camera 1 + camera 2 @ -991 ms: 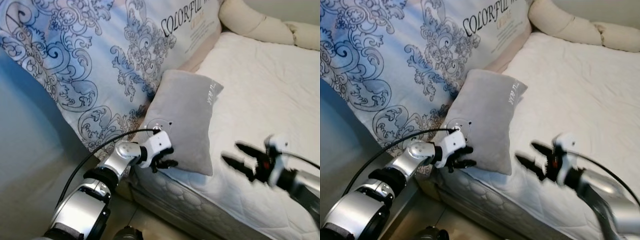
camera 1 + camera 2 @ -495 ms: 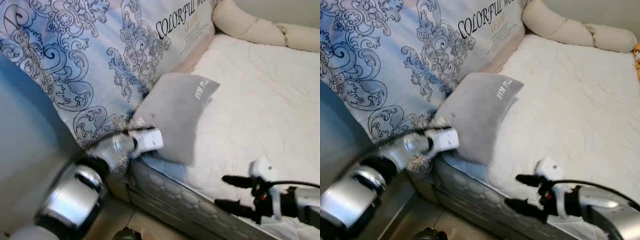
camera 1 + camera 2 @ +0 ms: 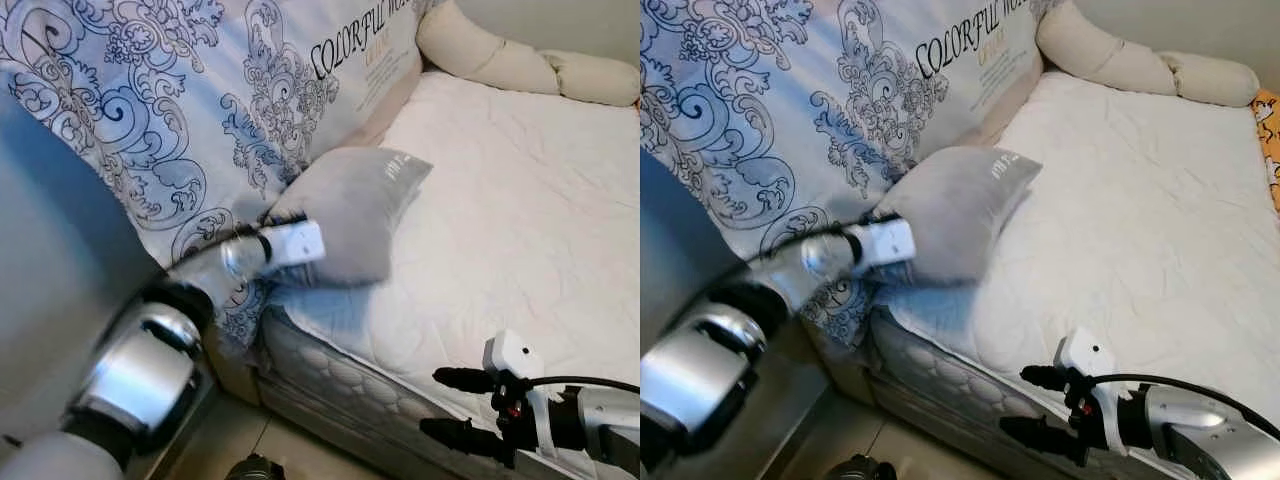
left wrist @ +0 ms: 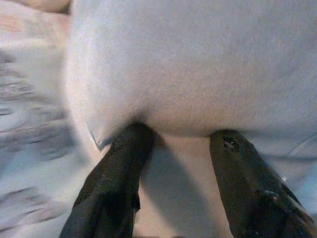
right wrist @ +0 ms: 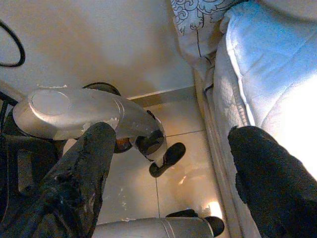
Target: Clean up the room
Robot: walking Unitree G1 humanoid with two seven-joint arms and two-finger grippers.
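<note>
A grey pillow (image 3: 355, 205) lies on the white mattress (image 3: 520, 220), against the blue-patterned duvet (image 3: 180, 100). Its near end is lifted and bunched. My left gripper (image 3: 322, 252) is at that near end, fingertips buried in the fabric. In the left wrist view the two black fingers (image 4: 124, 168) stand apart, their tips pressed against the bulging pillow edge (image 4: 198, 64). My right gripper (image 3: 442, 406) hovers open and holds nothing, low at the mattress's front edge. Its wrist view looks past spread fingers (image 5: 84, 168) down at the floor.
Cream bolster pillows (image 3: 500, 60) lie across the far end of the bed. Something orange (image 3: 1268, 130) shows at the right edge. A grey panel (image 3: 50, 300) stands to the left. Below the mattress side (image 5: 247, 74) are the tiled floor (image 5: 178, 124) and my own leg (image 5: 74, 111).
The left gripper has pushed the pillow's near end up and towards the duvet, bunching it. The right arm has sunk from above the mattress to its front edge. The camera has shifted slightly.
</note>
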